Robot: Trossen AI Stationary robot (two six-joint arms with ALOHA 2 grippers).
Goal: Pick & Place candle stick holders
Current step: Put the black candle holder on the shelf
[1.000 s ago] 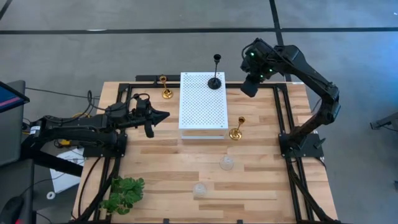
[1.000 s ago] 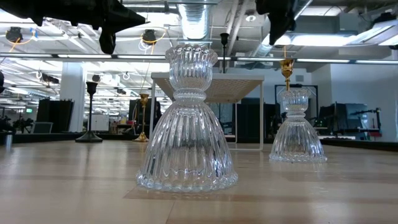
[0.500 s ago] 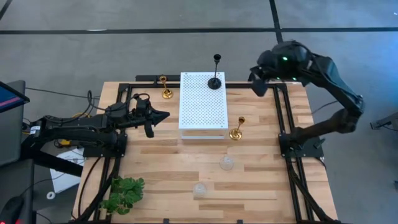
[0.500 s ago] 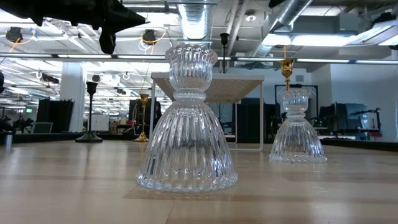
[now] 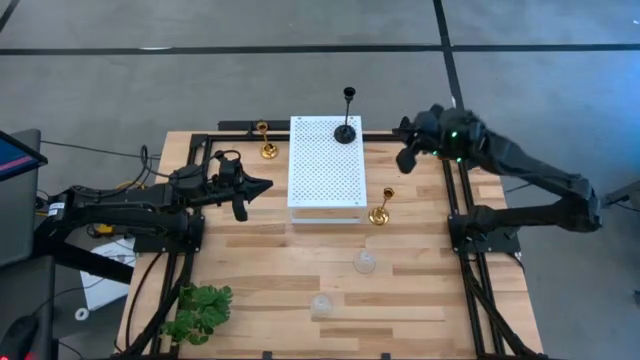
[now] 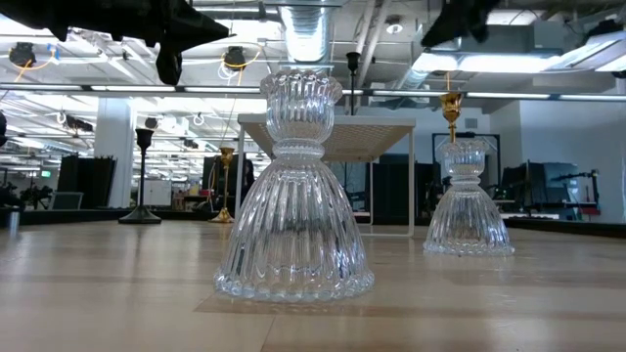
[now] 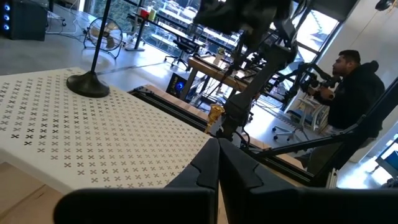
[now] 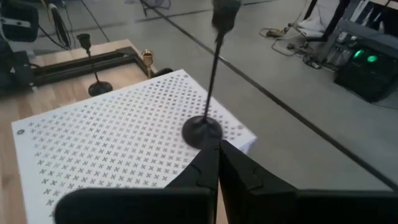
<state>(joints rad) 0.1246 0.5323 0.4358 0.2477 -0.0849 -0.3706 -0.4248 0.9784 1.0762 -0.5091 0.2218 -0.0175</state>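
Observation:
One tall black holder (image 5: 346, 128) stands by its round base on the white board's (image 5: 325, 170) far right corner; it also shows in the right wrist view (image 8: 205, 127). The other black one (image 8: 93, 84) stands on the table left of the board, near a gold one (image 5: 267, 149). The second gold holder (image 5: 380, 211) stands right of the board. Two glass holders (image 5: 365, 262) (image 5: 320, 303) stand nearer the front. My left gripper (image 5: 264, 186) is shut and empty, left of the board. My right gripper (image 5: 405, 160) is shut and empty, off the board's far right corner.
A green plant (image 5: 198, 312) lies at the near left corner. A black frame rail (image 5: 452, 190) runs along the table's right side. A person (image 7: 354, 87) sits in the room beyond the table. Bare wood lies between the board and the glass holders.
My right arm has folded down and swung out toward the table's right edge. Its gripper has come a little toward the near edge, beside the board's far right corner. The holders have not moved.

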